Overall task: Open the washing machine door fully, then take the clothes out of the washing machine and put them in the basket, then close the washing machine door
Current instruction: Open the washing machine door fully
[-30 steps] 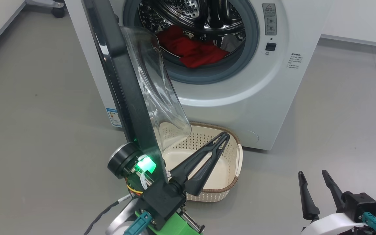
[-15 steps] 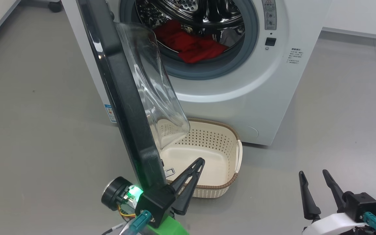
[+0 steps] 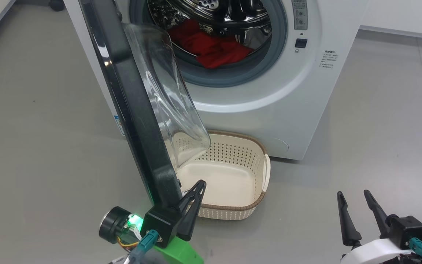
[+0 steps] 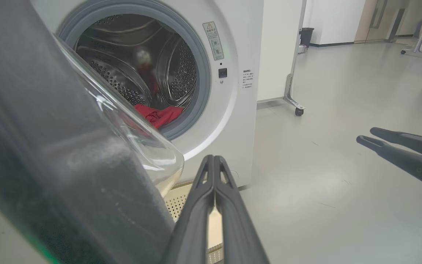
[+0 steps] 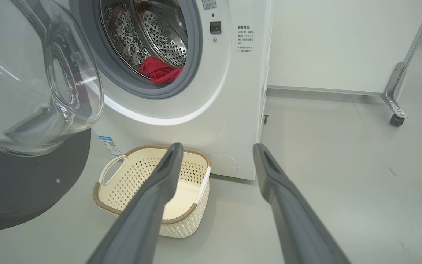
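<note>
Washing machine door (image 3: 130, 110) standing open, lower edge just beside left fingers (image 3: 191, 209) pressed together on nothing, right fingers (image 3: 344, 220) spread wide, well apart from door.

- Pretty sure this is a lab or test hall, not anybody's laundry room.
- Smooth bare grey floor (image 4: 343, 176) stretching way off into the distance.
- White partition panel (image 5: 343, 44) on a metal leg with a caster wheel (image 5: 396, 120).
- The washing machine (image 3: 269, 110) is parked free-standing on that open floor, right beside the panel.
- Dark bin (image 4: 306, 36) and tall doors (image 4: 379, 18) far back, office-corridor style.
</note>
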{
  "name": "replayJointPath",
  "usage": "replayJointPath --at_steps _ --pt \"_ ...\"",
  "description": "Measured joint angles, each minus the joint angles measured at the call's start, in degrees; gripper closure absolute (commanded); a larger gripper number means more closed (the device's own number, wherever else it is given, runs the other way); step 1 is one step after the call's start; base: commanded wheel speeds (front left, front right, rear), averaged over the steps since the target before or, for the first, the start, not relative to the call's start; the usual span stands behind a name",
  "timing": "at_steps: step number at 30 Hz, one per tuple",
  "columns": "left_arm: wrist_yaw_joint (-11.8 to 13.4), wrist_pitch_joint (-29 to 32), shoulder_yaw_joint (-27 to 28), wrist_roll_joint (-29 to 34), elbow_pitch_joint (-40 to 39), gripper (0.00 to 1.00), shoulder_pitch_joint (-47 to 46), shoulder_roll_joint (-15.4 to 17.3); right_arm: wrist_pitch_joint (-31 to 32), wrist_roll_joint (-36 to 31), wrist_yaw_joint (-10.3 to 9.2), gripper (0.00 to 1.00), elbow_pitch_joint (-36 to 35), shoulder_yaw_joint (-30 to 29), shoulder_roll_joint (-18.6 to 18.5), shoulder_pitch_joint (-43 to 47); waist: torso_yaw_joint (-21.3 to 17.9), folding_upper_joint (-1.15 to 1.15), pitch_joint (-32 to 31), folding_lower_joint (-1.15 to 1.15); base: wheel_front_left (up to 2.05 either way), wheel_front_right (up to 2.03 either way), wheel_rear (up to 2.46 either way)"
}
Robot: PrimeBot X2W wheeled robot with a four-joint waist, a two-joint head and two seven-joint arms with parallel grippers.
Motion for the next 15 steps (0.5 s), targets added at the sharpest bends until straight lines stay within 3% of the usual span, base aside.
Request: replayJointPath --at_steps 15 --pt "1.08 -0.45 1.96 0.00 2.46 1.00 1.29 -0.02 0.00 -0.32 0.25 0.00 0.05 -0.87 0.00 -0.01 0.39 0.00 0.54 0.00 0.00 0.00 0.00"
